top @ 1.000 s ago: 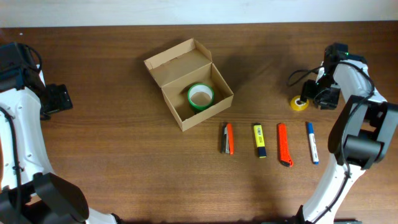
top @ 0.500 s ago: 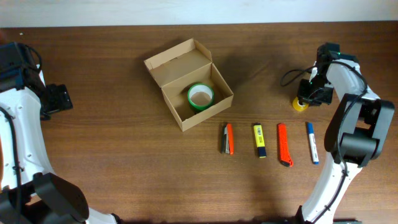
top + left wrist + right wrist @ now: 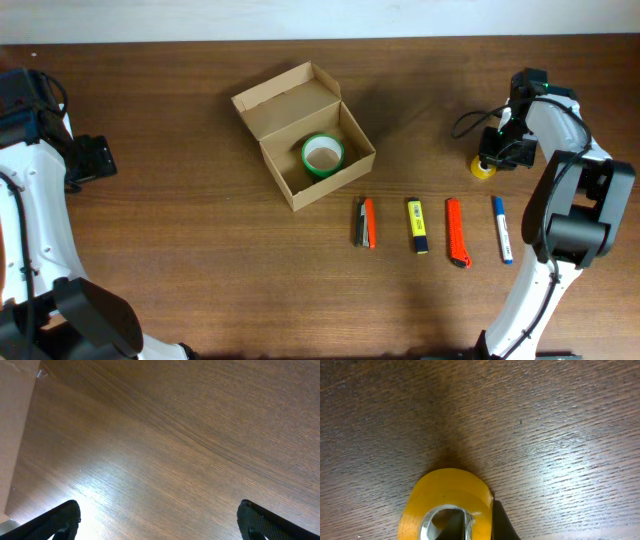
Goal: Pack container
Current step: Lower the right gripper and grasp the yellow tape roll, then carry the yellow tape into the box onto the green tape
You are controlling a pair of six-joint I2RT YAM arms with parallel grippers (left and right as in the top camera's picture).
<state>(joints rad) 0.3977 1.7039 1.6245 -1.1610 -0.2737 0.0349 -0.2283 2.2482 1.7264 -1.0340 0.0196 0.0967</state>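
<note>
A robotics lab bench, laid out like an office workspace. A left arm (image 3: 30,200) and a right arm (image 3: 565,125), white and black, stand at the ends of a dark wood-grain desk (image 3: 180,250) backed by a plain pale wall (image 3: 300,18). The goods are stationery: a yellow tape roll (image 3: 482,170) at the right jaws, pens and markers (image 3: 416,226) in a row near them, and a cardboard box (image 3: 285,102) holding a green tape roll (image 3: 322,156), between right jaws and left jaws.

Wooden table (image 3: 200,250) bears a row: orange-black stapler (image 3: 365,222), yellow highlighter (image 3: 416,225), perhaps an orange cutter (image 3: 456,232), blue pen (image 3: 500,229).
</note>
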